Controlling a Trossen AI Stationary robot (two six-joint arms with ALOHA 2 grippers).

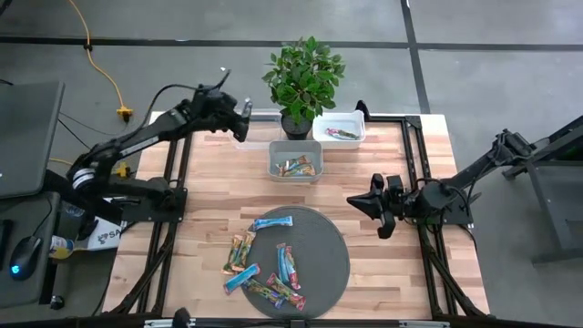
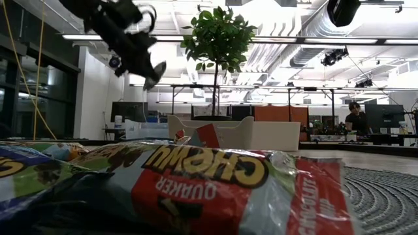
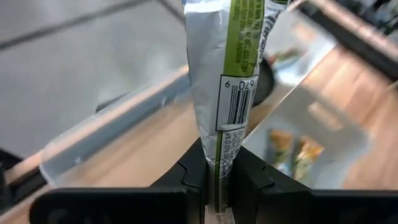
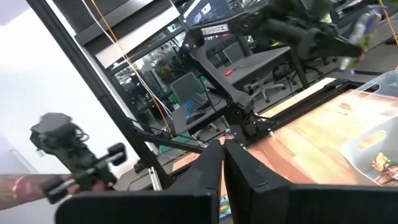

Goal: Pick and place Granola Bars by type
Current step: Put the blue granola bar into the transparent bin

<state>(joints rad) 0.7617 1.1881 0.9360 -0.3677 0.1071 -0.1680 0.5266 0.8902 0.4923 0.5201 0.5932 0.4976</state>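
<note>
left gripper [image 3: 216, 186] | jaws clamp green-striped granola bar [image 3: 227, 74] by its end, clear bin [image 3: 311, 134] just beyond, for sorting | right gripper [image 4: 222, 163] | jaws closed, empty, waiting

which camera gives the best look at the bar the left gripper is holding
The left wrist view: the held bar fills it, barcode readable, pinched in the left gripper. High view shows a sliver; low view hides it; right wrist blurs it.
</note>
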